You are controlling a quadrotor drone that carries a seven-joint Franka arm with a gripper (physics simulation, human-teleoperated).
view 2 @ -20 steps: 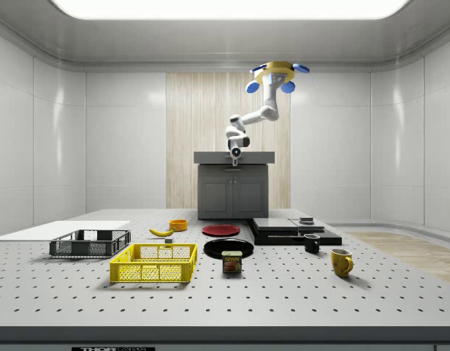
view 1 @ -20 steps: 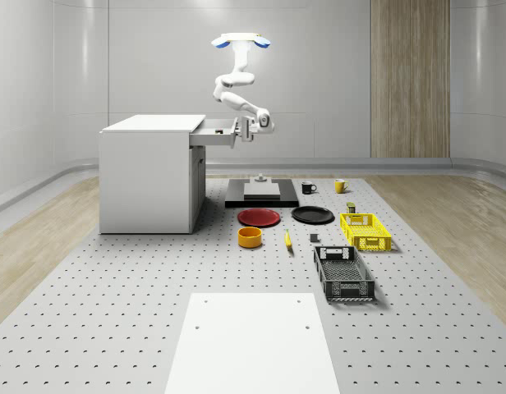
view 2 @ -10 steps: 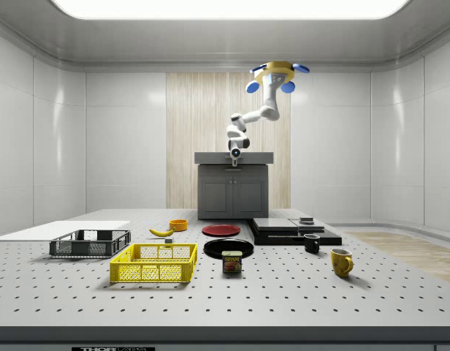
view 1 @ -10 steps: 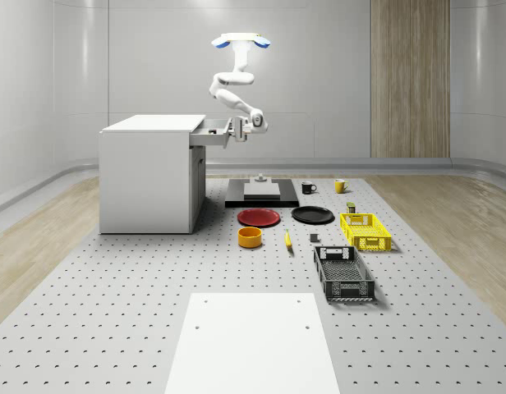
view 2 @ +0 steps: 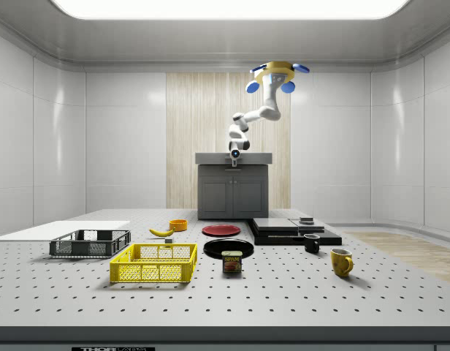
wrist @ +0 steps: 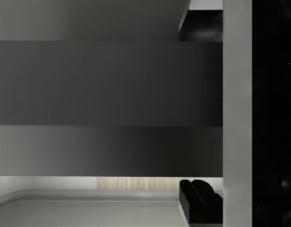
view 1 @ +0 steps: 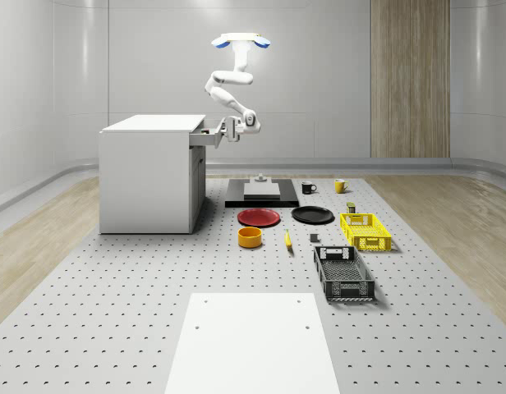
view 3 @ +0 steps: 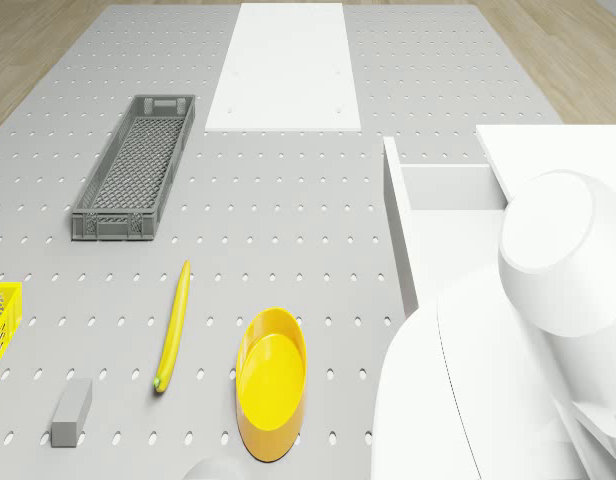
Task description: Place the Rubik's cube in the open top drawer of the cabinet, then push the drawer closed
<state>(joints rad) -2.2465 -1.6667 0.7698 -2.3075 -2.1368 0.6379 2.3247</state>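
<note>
Drone (view 1: 241, 39) hovers beyond cabinet (view 1: 149, 171) front. Gripper (view 1: 232, 128) set against drawer (view 1: 210, 137) face – finger state cannot be told. Drawer partly open. Cube not located. Risk – off-centre push, drawer jammed or gripper slipped off.

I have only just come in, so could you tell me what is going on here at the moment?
The drone hovers in the air beside the white cabinet, its arm reaching down. The gripper is pressed against the front of the top drawer, which sticks out only a little way. It looks like the closing push. The cube cannot be seen from here.
</note>
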